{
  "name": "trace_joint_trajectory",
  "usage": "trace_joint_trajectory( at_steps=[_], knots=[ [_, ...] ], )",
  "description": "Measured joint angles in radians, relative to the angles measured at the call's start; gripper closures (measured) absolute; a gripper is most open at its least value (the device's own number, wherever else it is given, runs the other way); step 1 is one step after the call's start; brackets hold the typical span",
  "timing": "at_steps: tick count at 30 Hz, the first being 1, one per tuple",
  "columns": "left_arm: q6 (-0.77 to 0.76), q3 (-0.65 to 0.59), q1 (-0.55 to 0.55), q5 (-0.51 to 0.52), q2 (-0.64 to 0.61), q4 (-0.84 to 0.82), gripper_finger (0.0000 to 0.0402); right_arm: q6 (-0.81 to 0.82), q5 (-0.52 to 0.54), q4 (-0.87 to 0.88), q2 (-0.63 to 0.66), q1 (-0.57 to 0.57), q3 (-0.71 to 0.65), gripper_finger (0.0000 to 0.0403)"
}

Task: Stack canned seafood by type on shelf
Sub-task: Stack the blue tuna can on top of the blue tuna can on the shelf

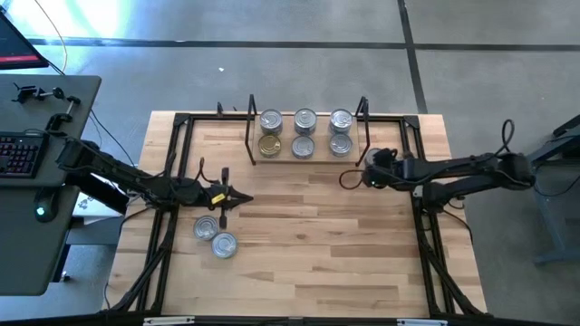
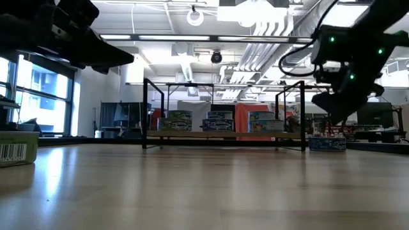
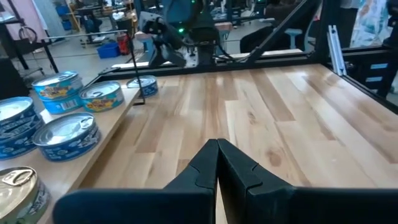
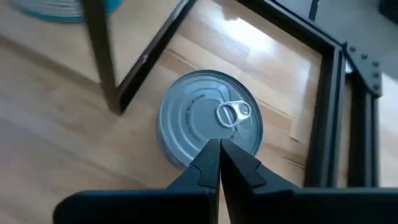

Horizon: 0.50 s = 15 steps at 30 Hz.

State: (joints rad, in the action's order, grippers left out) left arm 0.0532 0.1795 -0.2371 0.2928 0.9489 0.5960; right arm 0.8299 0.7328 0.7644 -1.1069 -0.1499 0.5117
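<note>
Dark fingers of the right gripper [image 4: 219, 163] were pressed together with nothing between them, hanging above a flat round silver tin with a ring-pull lid [image 4: 210, 121] that lay on the pale wooden table [image 1: 308, 244] just outside the shelf's end frame; the tin was not held, so the closure appeared to have missed it or to have been made before a descent. That tin sat beside the shelf rather than on it, so it probably awaited placement. The left gripper [image 3: 217, 163] was likewise fully closed and empty, poised over bare table near two silver tins [image 1: 216, 235] lying together at the table's left side, evidently stock not yet sorted. Farther back, the low shelf with a light wooden board and thin black wire end frames [image 1: 308, 156] carried a back row of three two-high stacks and a front row of three single tins, one with a gold lid [image 1: 270, 145], arranged apparently so that like types shared a column.
</note>
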Motion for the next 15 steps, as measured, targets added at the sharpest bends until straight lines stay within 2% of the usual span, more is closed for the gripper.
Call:
trace_joint_trajectory(
  at_steps=[9, 12, 15],
  knots=[
    [-0.027, 0.000, -0.031, 0.000, 0.019, 0.002, 0.0402, -0.087, -0.023, -0.302, 0.001, -0.087, -0.143, 0.0402],
    [-0.034, 0.000, -0.040, 0.001, 0.021, 0.010, 0.0401, -0.097, -0.038, -0.317, 0.001, -0.098, -0.151, 0.0403],
    [-0.038, 0.000, -0.046, 0.001, 0.022, 0.018, 0.0402, -0.105, -0.115, -0.322, 0.001, -0.106, -0.151, 0.0403]
  ],
)
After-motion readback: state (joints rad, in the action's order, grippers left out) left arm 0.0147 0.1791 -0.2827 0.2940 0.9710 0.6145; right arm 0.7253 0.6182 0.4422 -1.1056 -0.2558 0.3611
